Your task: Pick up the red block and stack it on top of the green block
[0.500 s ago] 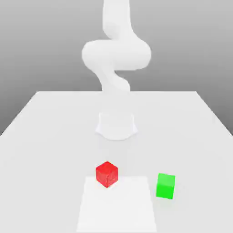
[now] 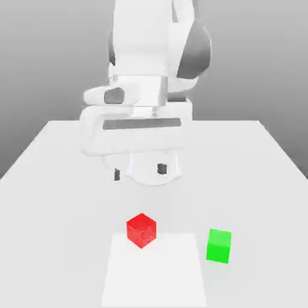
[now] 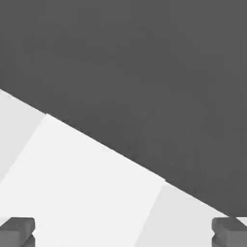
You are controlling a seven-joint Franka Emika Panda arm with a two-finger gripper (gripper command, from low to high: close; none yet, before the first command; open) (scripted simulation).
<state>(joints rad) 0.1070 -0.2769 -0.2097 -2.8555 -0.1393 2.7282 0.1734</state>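
Note:
The red block (image 2: 141, 230) sits on the white table (image 2: 54, 180), at the back left corner of a lighter square patch. The green block (image 2: 218, 245) stands apart from it, toward the exterior view's right and slightly nearer the front. My gripper (image 2: 139, 172) hangs above the table behind the red block, open, its two dark fingertips (image 2: 161, 169) spread wide with nothing between them. In the hand view the fingertips (image 3: 18, 231) flank my gripper (image 3: 123, 234) over bare table (image 3: 72, 183).
A lighter square patch (image 2: 153, 274) marks the table's front middle. The arm's white base (image 2: 154, 171) stands behind the gripper at mid-table. The hand view looks across the patch (image 3: 96, 178) to the table's edge and dark background beyond.
The arm has swung, so the hand with its spread fingers now hangs in view behind the red block. Both blocks stay where they were.

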